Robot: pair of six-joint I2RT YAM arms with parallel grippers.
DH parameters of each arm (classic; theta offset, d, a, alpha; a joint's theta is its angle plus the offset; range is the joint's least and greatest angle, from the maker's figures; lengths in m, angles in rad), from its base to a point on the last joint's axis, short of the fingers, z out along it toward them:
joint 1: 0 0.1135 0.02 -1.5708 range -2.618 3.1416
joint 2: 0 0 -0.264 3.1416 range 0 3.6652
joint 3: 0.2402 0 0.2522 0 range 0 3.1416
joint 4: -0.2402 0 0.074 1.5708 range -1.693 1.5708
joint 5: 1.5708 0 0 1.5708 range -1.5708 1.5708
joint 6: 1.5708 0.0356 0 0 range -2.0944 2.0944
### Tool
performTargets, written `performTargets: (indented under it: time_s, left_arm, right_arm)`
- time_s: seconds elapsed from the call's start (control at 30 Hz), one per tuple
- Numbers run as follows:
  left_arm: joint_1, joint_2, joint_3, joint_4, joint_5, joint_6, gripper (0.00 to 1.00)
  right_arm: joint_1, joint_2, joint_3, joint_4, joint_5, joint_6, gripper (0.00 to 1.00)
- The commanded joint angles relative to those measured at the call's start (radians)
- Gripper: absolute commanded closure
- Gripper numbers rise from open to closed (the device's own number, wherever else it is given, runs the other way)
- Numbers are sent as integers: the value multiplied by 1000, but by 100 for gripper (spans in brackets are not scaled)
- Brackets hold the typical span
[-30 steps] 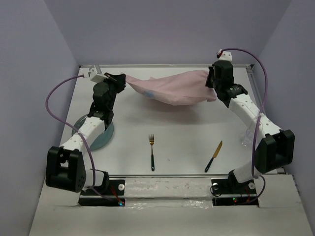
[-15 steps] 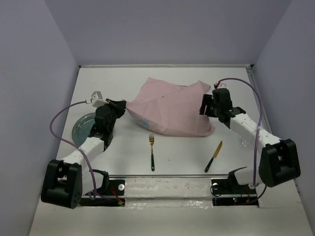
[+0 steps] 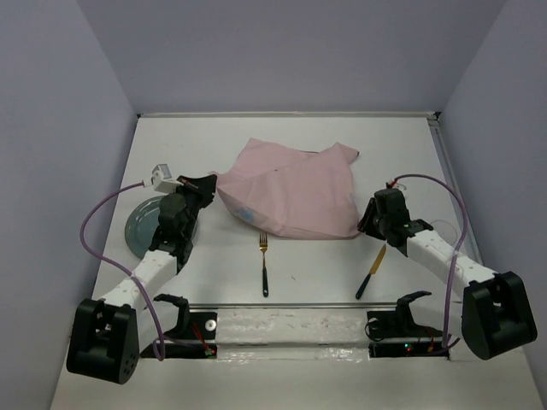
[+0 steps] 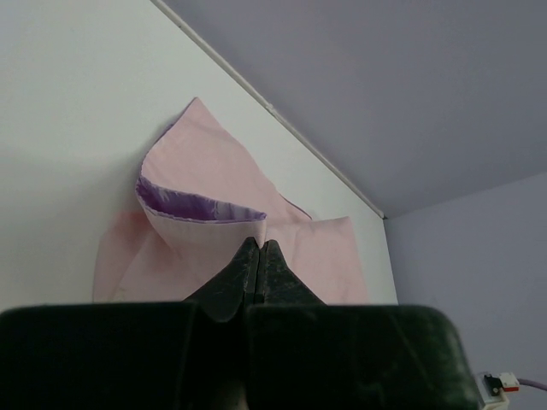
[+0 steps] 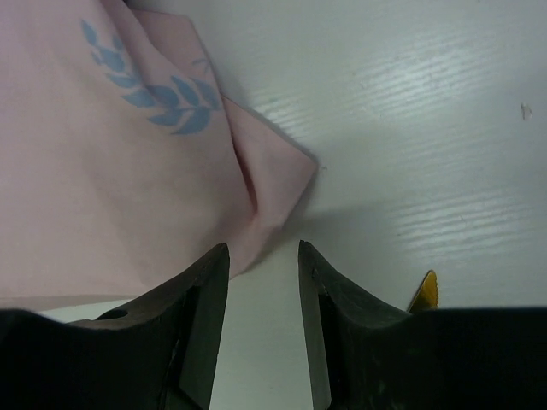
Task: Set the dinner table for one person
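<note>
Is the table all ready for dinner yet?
Not yet. The pink cloth is down on the table but rumpled. The left gripper is pinching one corner, and the right gripper is open at another corner. The plate sits off to the left, and the fork and knife lie by the cloth's front edge, so they probably need placing.
</note>
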Motion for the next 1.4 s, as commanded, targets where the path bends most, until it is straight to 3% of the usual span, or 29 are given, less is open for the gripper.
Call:
performTargets:
  time_s: [0.0,0.13,0.33,1.03,1.23,1.37]
  left_arm:
    - [1,-15,-15,102,6,-20,100]
    - [1,8,-18,135,19,-45,100]
    - [1,-9,-29,148,19,-48,100]
    - [1,-10,-46,162,26,-57,100]
    - [1,-10,-32,162,31,-60,100]
    - [1,-24,25,165,28,-84,100]
  right_arm:
    - [-9,10,-43,54,56,144,55]
    - [-20,46,-28,138,2,239,55]
    - [-29,27,-75,161,45,334,54]
    - [-47,158,-143,327,106,422,57]
    - [-47,133,-135,350,112,399,97]
    - [-47,-15,-56,321,140,275,100]
